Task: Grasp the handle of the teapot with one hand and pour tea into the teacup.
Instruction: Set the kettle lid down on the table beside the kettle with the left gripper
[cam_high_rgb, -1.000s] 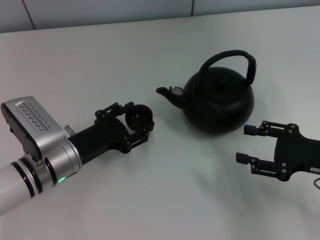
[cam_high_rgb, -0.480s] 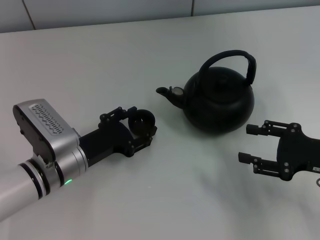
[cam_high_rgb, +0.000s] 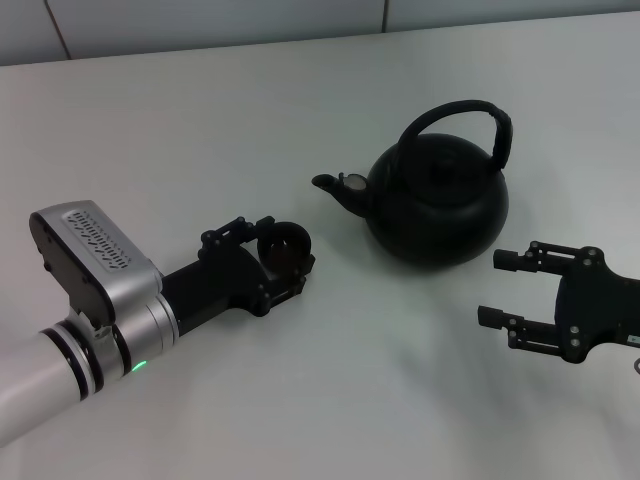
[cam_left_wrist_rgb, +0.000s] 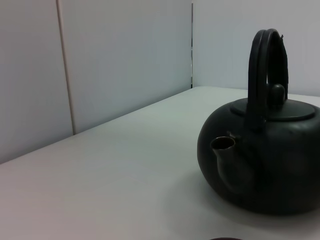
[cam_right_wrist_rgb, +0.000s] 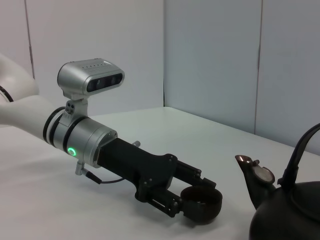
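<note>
The matte-black teapot (cam_high_rgb: 437, 200) stands on the white table, its spout (cam_high_rgb: 330, 185) pointing toward my left side and its arched handle (cam_high_rgb: 470, 110) upright over the lid. My left gripper (cam_high_rgb: 288, 256) is shut on the small black teacup (cam_high_rgb: 283, 240), low over the table a short way from the spout. The right wrist view shows the teacup (cam_right_wrist_rgb: 202, 202) between the left fingers (cam_right_wrist_rgb: 172, 206). My right gripper (cam_high_rgb: 495, 288) hangs open beside the teapot's near right side, apart from it and holding nothing. In the left wrist view the teapot (cam_left_wrist_rgb: 270, 155) stands at the right of the frame.
The white table (cam_high_rgb: 200, 120) extends in all directions around the teapot. Pale wall panels (cam_left_wrist_rgb: 100, 65) rise behind the table's far edge. The silver left arm with its wrist camera (cam_high_rgb: 90, 260) lies over the near left of the table.
My left arm has lowered the teacup a little. The right gripper and the teapot have hardly moved.
</note>
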